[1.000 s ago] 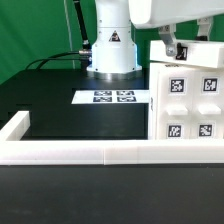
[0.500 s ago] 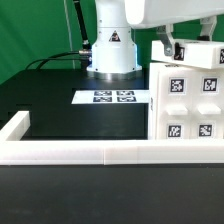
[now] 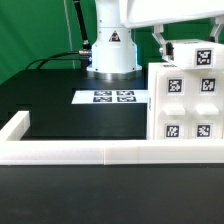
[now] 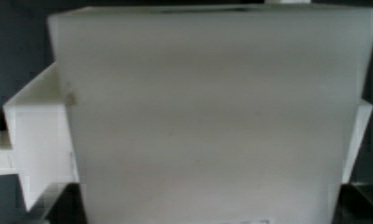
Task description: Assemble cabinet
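Exterior and wrist views of the cabinet assembly. A black worktop point(image 3: 60, 110) is bordered on its near edge by a low white rail point(image 3: 80, 152); the marker board point(image 3: 112, 97) lies flat on it, well to the exterior view's left of the fingers point(image 3: 184, 52), in front of the arm's white base point(image 3: 112, 50), from which dark cables point(image 3: 62, 58) run toward a green backdrop point(image 3: 35, 30). Nothing stands between the fingers and the parts beneath them. The cabinet body point(image 3: 186, 103), white and upright against the rail, sits directly below the fingers and shows four square black-and-white tags on its facing side. A small white block point(image 3: 196, 55), also tagged, lies between the fingers, just above the body's top edge. The fingers stand fairly wide apart and appear to clasp the block, though contact cannot be confirmed from this angle. In the wrist view a blurred white surface point(image 4: 201, 110), probably the block, fills nearly the whole picture.
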Tool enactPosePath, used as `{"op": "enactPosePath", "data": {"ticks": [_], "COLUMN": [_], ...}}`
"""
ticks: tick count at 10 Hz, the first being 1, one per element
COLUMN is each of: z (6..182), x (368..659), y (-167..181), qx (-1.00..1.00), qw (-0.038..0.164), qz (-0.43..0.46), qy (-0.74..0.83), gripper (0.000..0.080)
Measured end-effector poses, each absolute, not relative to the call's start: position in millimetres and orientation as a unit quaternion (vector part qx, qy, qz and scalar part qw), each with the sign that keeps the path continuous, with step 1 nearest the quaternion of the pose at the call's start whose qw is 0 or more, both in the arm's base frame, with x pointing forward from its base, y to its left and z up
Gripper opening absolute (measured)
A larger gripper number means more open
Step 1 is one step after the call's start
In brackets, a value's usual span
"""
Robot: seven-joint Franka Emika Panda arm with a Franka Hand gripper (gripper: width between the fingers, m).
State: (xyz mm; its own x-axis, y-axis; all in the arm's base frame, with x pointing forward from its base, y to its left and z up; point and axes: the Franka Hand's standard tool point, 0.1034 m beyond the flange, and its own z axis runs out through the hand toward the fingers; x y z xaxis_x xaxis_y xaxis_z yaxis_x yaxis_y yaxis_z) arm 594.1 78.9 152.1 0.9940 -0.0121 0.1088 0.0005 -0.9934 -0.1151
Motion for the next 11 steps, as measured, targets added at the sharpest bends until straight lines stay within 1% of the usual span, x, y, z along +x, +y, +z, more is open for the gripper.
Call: {"op": "enactPosePath", "data": {"ticks": [1,5,6,10,11], "z": [152.2,152.4,151.8,151.9,151.9], "x": [594,594,596,596,596], "y": [80,89,88,89,90], "qx": [-0.996,-0.968,-0.962,-0.927,-0.91], "qw": [0.059,0.073,0.081,0.092,0.097], "qz": [-0.054,-0.042,-0.05,-0.039,-0.033], "qy": [0.033,0.235,0.254,0.363,0.403], "gripper": [0.0567,0.0567,0.0567,0.0567,0.0567]}}
